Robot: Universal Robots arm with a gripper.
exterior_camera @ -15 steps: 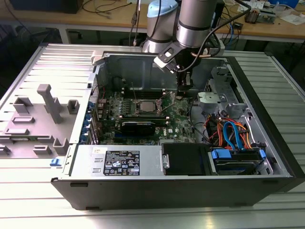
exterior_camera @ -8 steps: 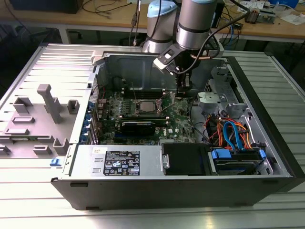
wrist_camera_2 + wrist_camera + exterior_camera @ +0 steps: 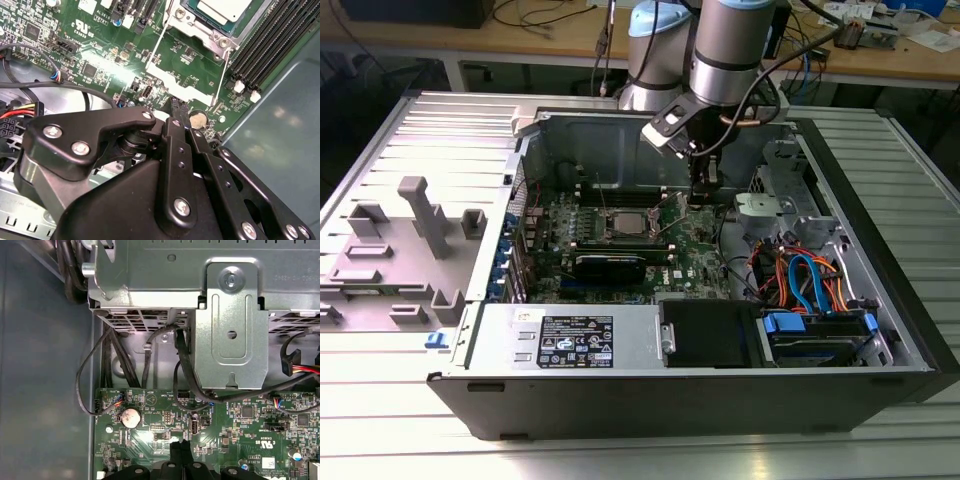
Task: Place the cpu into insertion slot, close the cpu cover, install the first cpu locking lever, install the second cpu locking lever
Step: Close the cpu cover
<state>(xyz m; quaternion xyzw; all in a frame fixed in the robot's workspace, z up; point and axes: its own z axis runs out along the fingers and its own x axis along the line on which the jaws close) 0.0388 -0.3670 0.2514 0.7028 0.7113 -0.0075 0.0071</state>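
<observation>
Quantities in view:
- robot arm (image 3: 730,50): one
- gripper (image 3: 179,444): one
- open computer case (image 3: 670,400): one
- green motherboard (image 3: 220,440): one
- cpu (image 3: 222,10): one
- cpu cover (image 3: 197,26): one
- coin cell battery (image 3: 131,417): one
- black card (image 3: 610,266): one
- labelled power supply (image 3: 570,340): one

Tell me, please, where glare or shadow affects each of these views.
Exterior view: the metal table gleams pale in front, the computer case interior is dim. Second wrist view: glare whitens the green circuit board near the end effector. First wrist view: a similar bright patch beside the coin cell.
</observation>
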